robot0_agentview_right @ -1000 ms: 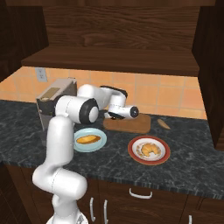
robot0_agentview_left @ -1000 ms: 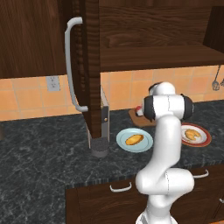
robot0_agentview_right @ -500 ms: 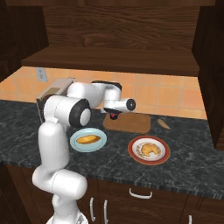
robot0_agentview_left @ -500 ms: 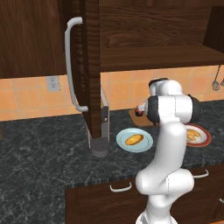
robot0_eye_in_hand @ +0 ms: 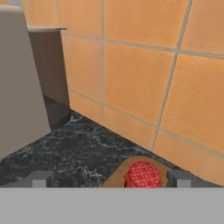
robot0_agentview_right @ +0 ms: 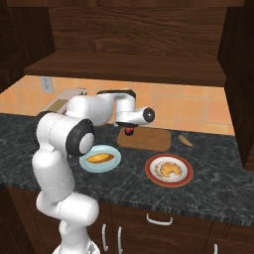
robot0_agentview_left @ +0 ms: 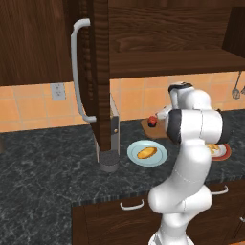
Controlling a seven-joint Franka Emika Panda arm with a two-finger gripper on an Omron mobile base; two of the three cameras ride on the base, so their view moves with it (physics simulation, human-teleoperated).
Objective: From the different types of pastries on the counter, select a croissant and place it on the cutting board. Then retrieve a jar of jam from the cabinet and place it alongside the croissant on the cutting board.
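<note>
No writing shows on anything. The jar of jam (robot0_agentview_right: 130, 131) sits upright at the left end of the cutting board (robot0_agentview_right: 149, 140), red checked pattern visible. The gripper (robot0_eye_in_hand: 109, 179) hovers over it, fingers (robot0_eye_in_hand: 40, 178) spread wide either side, not touching. The croissant (robot0_agentview_right: 168, 169) lies on the red-rimmed plate (robot0_agentview_right: 150, 172), at five o'clock from the board.
</note>
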